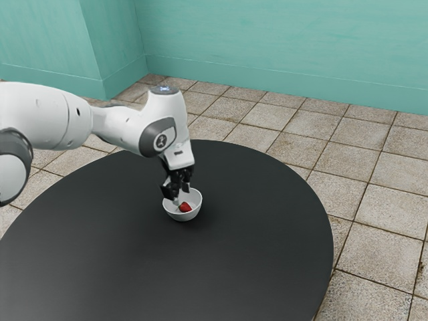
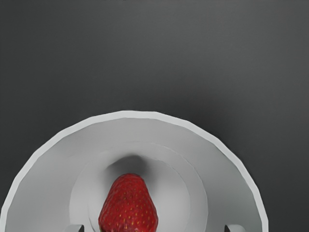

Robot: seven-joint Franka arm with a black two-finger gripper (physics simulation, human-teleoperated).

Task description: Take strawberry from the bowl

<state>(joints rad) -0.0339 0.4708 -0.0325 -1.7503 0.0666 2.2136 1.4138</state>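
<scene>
My black gripper [image 1: 181,196] points down into the white bowl [image 1: 182,216] in the exterior view, its fingers apart. The red strawberry [image 1: 185,207] lies inside the bowl, just below the fingertips. In the wrist view, the strawberry [image 2: 128,205] rests on the bottom of the bowl [image 2: 231,181], its narrow end facing the bowl's far wall in that picture. Two pale fingertips of the open gripper [image 2: 155,228] show at the lower edge, one on either side of the strawberry, nearer to one than the other. Neither touches the part of the fruit in view.
A round black table [image 1: 254,241] carries the bowl. The bowl's rim [image 2: 140,114] rises around the fingertips. Beyond the table edge are floor tiles [image 1: 374,241] and a teal wall [image 1: 281,47].
</scene>
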